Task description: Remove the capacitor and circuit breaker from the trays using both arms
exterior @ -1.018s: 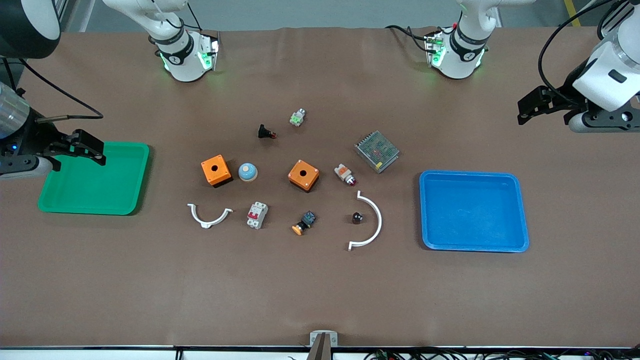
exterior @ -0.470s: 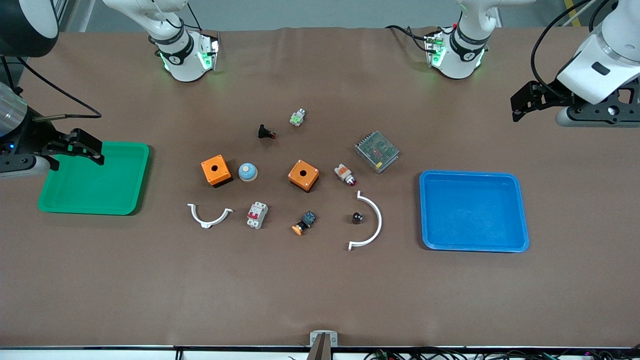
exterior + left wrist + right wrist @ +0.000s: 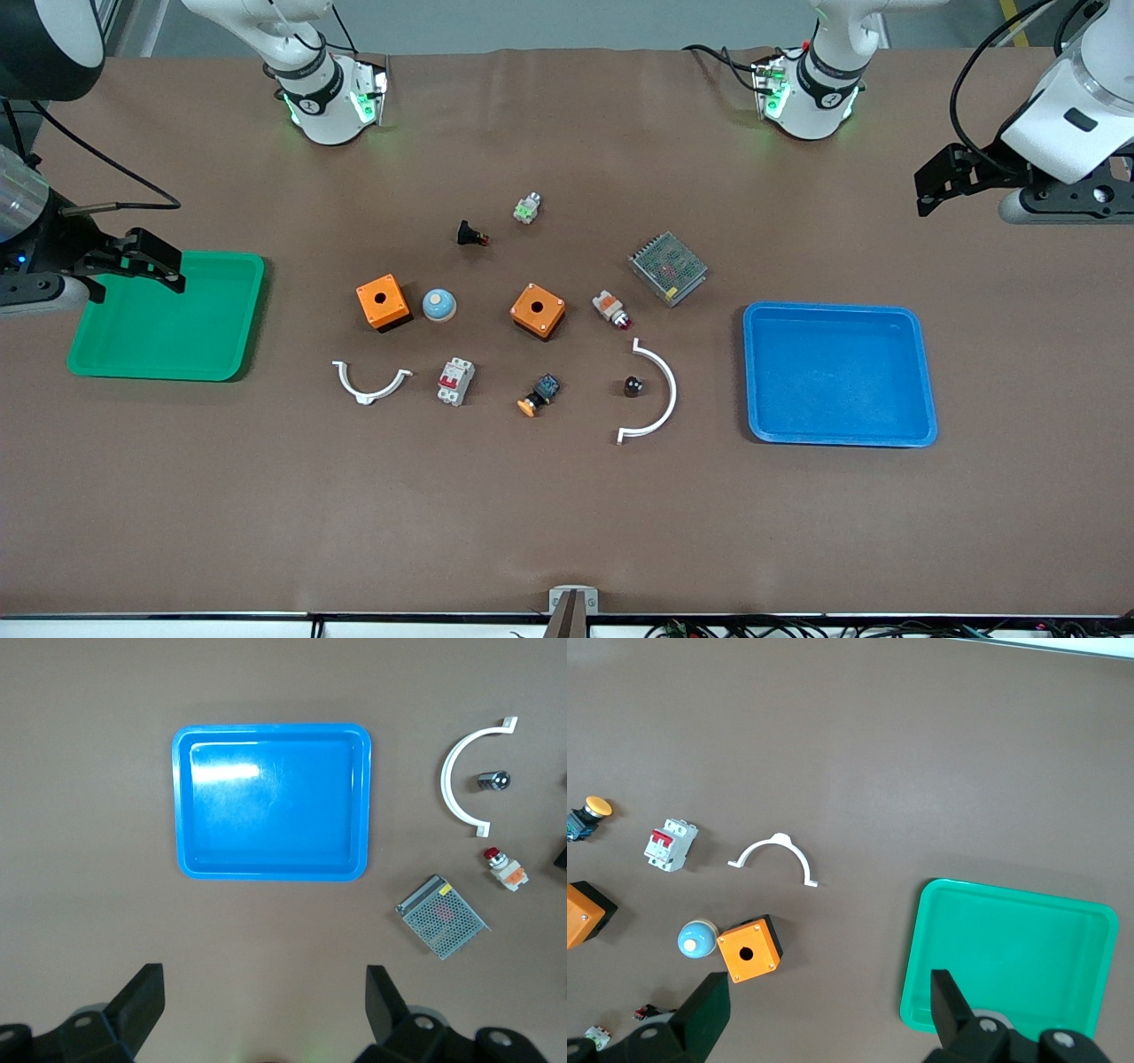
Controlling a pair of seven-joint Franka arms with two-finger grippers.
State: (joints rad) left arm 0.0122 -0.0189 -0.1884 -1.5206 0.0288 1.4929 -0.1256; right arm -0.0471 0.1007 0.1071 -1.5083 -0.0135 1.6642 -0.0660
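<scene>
The capacitor point(image 3: 633, 385) is a tiny black cylinder lying inside the curve of the large white arc point(image 3: 660, 394); it also shows in the left wrist view point(image 3: 493, 780). The breaker point(image 3: 455, 381), white-grey with red levers, lies between the small white arc and the yellow-capped button; it also shows in the right wrist view point(image 3: 670, 844). My left gripper point(image 3: 926, 190) is open and empty, up in the air at the left arm's end of the table, with bare table under it point(image 3: 264, 992). My right gripper point(image 3: 173, 266) is open and empty over the green tray's edge point(image 3: 828, 997).
A green tray point(image 3: 177, 328) lies at the right arm's end and a blue tray point(image 3: 837, 372) at the left arm's end. Two orange boxes point(image 3: 383, 301) point(image 3: 537, 310), a blue dome point(image 3: 438, 305), a metal mesh unit point(image 3: 668, 268) and small red-tipped parts lie mid-table.
My left gripper has shifted slightly up and sideways in the air near the table's end. My right gripper has barely moved. Nothing on the table has moved.
</scene>
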